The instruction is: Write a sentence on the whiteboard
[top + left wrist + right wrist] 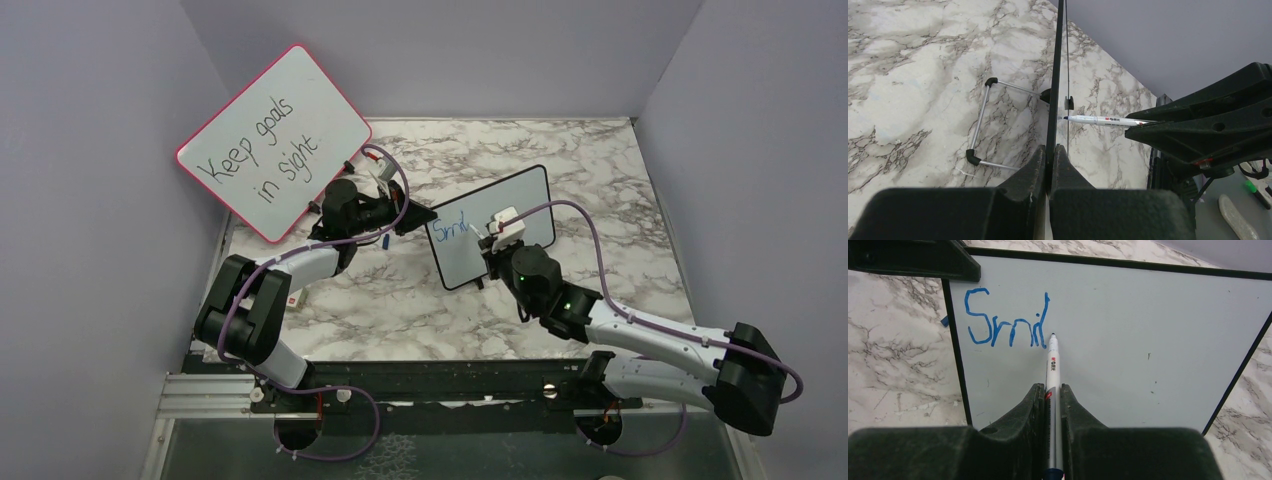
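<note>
Left gripper (pixel 1050 156) clamps the edge of the small black-framed whiteboard (pixel 1128 340). Right gripper (pixel 1053 390) pinches a white marker (pixel 1053 362), tip beside blue handwritten "Smil" (pixel 1007 322). Next letter wants light, steady pressure.

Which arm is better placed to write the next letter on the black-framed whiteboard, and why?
Right. Right fingers grip the marker, tip at the blue writing; left fingers clamp the whiteboard's edge.
</note>
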`<state>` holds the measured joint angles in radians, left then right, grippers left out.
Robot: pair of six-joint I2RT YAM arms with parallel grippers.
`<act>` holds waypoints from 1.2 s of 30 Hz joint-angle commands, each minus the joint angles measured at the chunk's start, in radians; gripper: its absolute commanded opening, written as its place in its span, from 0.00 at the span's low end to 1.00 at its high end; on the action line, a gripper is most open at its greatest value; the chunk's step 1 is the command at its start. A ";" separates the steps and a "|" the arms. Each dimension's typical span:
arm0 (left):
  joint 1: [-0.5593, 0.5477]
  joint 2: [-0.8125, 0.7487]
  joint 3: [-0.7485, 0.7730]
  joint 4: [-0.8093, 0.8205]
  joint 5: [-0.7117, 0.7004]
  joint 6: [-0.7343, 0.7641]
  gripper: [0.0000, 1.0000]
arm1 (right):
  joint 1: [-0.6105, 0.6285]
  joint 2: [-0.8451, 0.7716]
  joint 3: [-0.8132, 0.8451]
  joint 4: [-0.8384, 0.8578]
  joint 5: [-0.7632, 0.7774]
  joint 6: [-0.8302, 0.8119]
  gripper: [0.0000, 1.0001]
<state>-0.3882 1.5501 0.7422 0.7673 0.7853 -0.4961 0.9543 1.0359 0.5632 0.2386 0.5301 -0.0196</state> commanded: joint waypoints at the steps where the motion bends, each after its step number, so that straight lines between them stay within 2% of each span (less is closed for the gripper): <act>1: -0.012 -0.001 0.016 -0.028 0.034 0.011 0.00 | -0.005 0.013 0.016 0.027 -0.007 -0.007 0.01; 20: -0.012 -0.004 0.013 -0.028 0.035 0.011 0.00 | -0.012 0.007 0.016 0.012 0.065 0.000 0.01; 36: -0.012 -0.007 0.011 -0.028 0.035 0.011 0.00 | -0.012 0.009 0.011 0.066 0.079 -0.013 0.01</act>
<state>-0.3882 1.5501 0.7425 0.7666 0.7853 -0.4961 0.9470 1.0470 0.5632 0.2455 0.5800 -0.0204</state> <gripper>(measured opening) 0.024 0.173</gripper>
